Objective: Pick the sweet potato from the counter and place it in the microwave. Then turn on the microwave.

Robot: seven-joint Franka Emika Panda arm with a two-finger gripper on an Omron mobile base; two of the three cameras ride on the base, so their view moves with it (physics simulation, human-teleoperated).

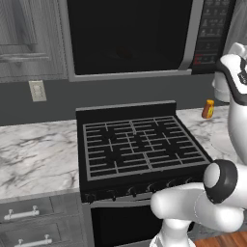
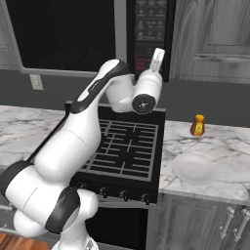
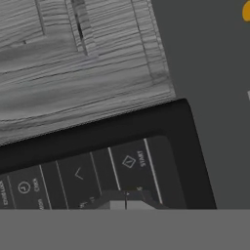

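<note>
Closest to the hand camera, the closed, empty gripper (image 3: pixel 126 204) is in front of the microwave (image 1: pixel 130 38) panel, off to the side of the START key (image 3: pixel 140 158), door shut, sweet potato presumably inside; only pressing start remains.

The glossy white, rounded-segment robot arm (image 2: pixel 73 141) has black bands at its joints and a dark round cap (image 2: pixel 142 103) at the wrist's 6 o'clock; its pale slim gripper (image 2: pixel 157 59) tops it.
</note>
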